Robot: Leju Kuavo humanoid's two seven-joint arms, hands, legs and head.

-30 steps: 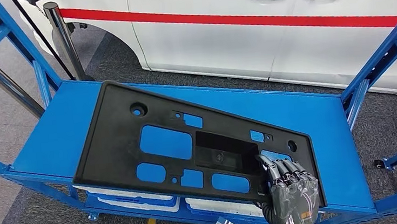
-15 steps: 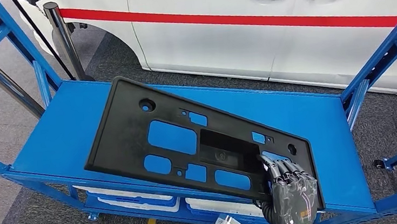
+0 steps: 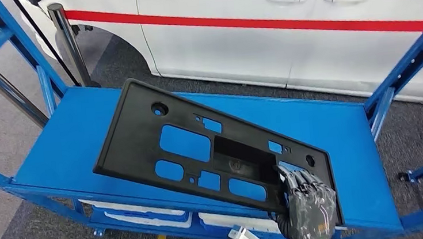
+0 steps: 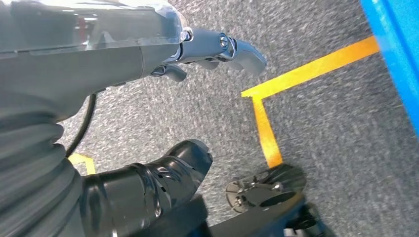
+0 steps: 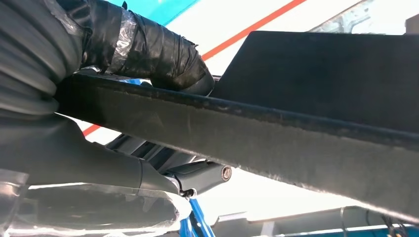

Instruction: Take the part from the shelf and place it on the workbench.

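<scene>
Black part (image 3: 200,149) still held, far end swung away over blue shelf (image 3: 61,150). Right hand (image 3: 308,206) clamps near edge, thumb opposite fingers. Left hand (image 4: 148,74) empty, fingers apart.

Left robot hand (image 4: 197,54), fingers apart and empty, above grey carpet (image 4: 326,128) with yellow tape line (image 4: 267,133).

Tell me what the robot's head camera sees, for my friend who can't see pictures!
The right robot hand grips the near corner of a big flat black part full of cut-out holes, above a bright blue shelf. A white car with a red barrier belt in front stands behind it on grey carpet.
</scene>
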